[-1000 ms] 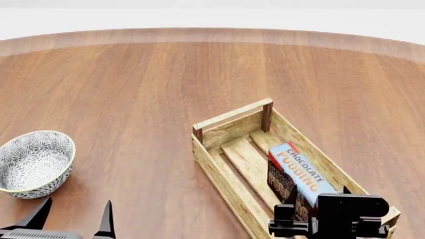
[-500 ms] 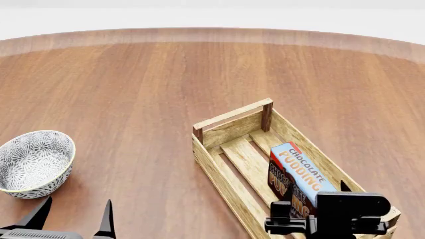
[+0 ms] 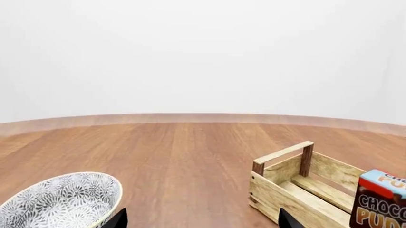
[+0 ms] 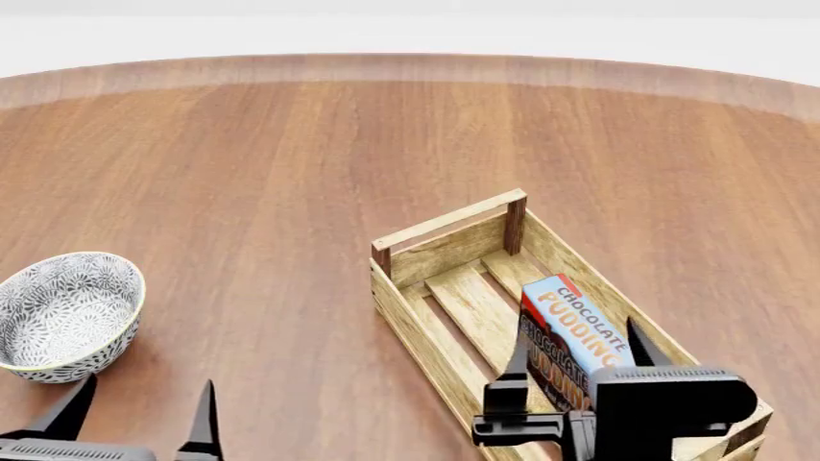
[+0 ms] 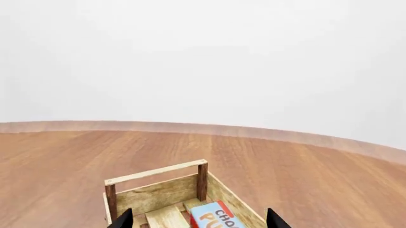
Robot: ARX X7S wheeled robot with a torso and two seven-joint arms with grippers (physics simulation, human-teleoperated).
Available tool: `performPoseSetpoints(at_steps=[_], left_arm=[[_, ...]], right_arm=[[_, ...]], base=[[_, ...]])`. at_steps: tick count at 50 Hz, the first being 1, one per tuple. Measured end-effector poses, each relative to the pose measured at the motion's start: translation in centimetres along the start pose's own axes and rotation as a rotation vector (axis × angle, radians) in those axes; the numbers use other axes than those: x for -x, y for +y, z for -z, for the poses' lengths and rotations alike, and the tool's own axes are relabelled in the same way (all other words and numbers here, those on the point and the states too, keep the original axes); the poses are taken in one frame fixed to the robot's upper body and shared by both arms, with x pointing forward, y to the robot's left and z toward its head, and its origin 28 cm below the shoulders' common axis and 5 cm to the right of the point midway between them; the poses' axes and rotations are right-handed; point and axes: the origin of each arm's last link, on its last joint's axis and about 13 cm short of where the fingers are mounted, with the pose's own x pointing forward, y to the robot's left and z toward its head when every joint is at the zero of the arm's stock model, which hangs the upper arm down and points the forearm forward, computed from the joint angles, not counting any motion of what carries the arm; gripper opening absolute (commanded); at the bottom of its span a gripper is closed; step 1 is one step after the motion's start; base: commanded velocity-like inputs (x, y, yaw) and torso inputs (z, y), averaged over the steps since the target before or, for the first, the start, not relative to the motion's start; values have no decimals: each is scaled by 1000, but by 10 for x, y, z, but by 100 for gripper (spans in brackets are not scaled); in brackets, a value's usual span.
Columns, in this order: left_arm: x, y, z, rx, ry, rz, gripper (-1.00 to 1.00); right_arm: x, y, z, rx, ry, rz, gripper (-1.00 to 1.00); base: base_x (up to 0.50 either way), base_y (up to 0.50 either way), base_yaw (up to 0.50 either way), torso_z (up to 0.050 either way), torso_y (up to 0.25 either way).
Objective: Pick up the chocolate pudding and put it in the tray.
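Chocolate pudding (image 4: 571,338) stood on edge inside the tray (image 4: 431,336), blue lettered face up and angled, resting against the slats near the tray's right wall, toward the robot's end. Its lower part was hidden behind the right gripper (image 4: 577,355) in the head view.

Change noted over the last second: the right gripper's two dark fingertips were barely visible beside the box a second ago; half a second ago only one tip showed at the box's right side. At this moment both tips stood spread, one on each side of the box with gaps showing, so the pincer read as apart and no longer clamped on the carton. The wrist body had also shifted slightly left. The box itself had not visibly moved over the last half second.

Right wrist view agreed: fingertips wide apart at the frame's lower edge, the pudding's blue top (image 5: 216,217) between them, tray's far handle bar (image 5: 156,173) beyond.

Left gripper (image 4: 134,418) sat idle near the bowl (image 4: 64,312), fingers apart, holding nothing. Left wrist view showed the bowl (image 3: 63,199), the tray (image 3: 285,190) and the brown side of the box (image 3: 379,204) at frame edge.

Judgement: placement looked done; the box was inside the tray. What remained was withdrawing the right arm cleanly, with some risk of a fingertip catching the upright carton and tipping it.
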Motion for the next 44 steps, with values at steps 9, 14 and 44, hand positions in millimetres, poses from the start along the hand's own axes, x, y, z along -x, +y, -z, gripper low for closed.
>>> performPoseSetpoints(at_steps=[9,14,44], left_arm=[[2,0,-5,2,-16,-2,100],[4,0,-8,3,-25,-2,100],[17,-4,-33,-3,-103,23,100]], right_arm=[[11,4,-16,-13,-64,-25,100],[17,6,-25,-18,-97,-35,100],[48,17,-63,-30,-237,-103,100]], base=[[0,0,0,0,0],[0,0,0,0,0],[0,0,0,0,0]])
